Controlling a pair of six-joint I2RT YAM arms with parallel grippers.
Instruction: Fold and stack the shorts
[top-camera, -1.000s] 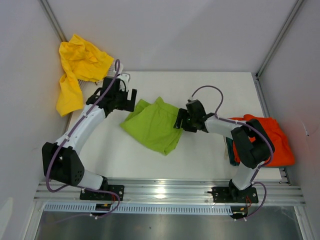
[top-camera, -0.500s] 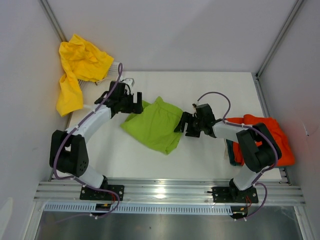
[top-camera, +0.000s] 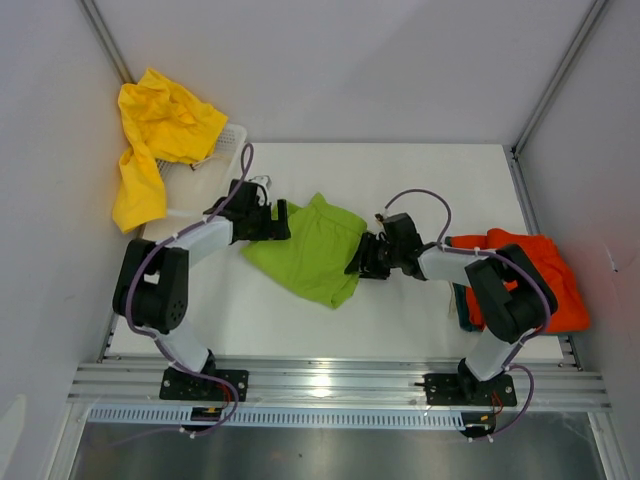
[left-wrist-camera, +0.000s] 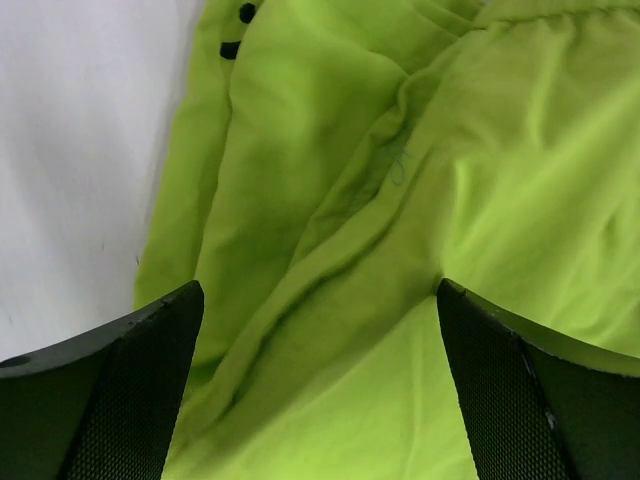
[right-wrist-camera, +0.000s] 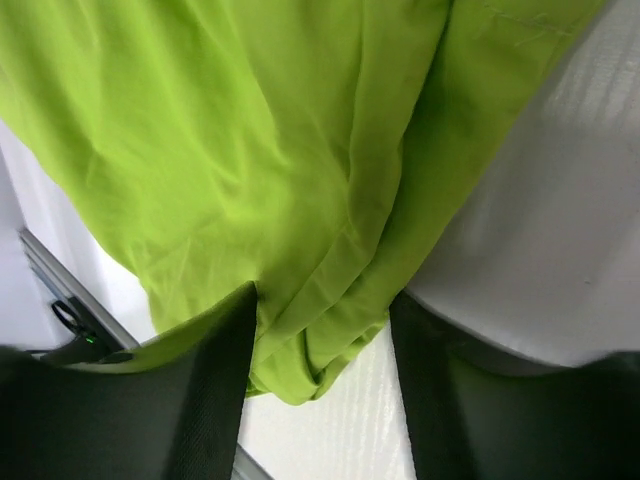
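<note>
I find the lime green shorts (top-camera: 310, 250) mid-table (top-camera: 430, 180): soft, light, likely to bunch. Left hand (top-camera: 276, 222) gapes wide over their left edge. Right hand (top-camera: 366, 256) straddles the right hem; I cannot tell if it grips. Take doubled hems.

The shorts (top-camera: 305, 255) lie between left gripper (top-camera: 283, 222) and right gripper (top-camera: 358, 260).

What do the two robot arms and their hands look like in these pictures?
Both the left arm and the right arm have white links with bulky black joints, and a thin purple cable loops along each. The left hand and right hand are black; the left one's fingers show a fine mesh texture.
</note>
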